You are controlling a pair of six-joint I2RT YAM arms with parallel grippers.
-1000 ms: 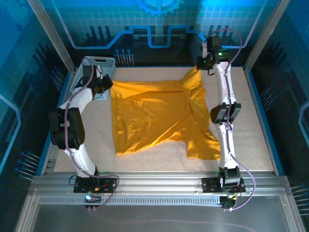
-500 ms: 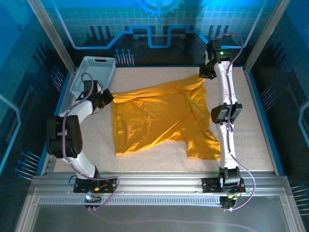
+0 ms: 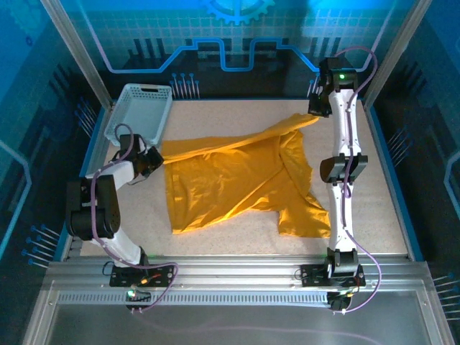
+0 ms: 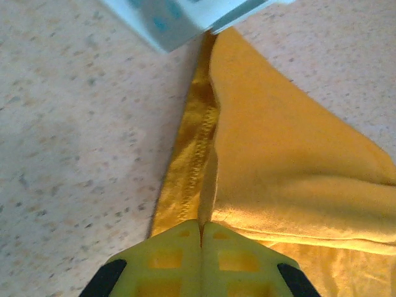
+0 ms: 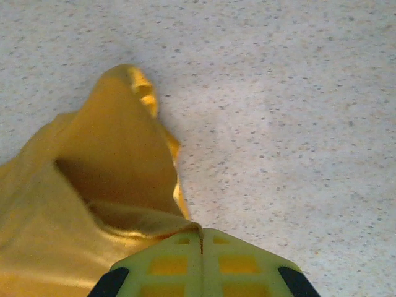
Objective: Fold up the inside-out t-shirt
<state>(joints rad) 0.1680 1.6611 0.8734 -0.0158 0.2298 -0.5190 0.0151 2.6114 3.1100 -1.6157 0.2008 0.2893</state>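
Stretched wider now, t-shirt [image 3: 230,180] runs left-right, far edge taut.

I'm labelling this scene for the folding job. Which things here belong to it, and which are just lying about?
Part of the job:
- inside-out t-shirt, spread on the table
- left gripper and right gripper, each shut on the shirt's far edge

Just lying about:
- grey basket, at the table's far left corner

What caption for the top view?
Both jaws shut on the shirt, its far edge stretched between them; basket at far left.
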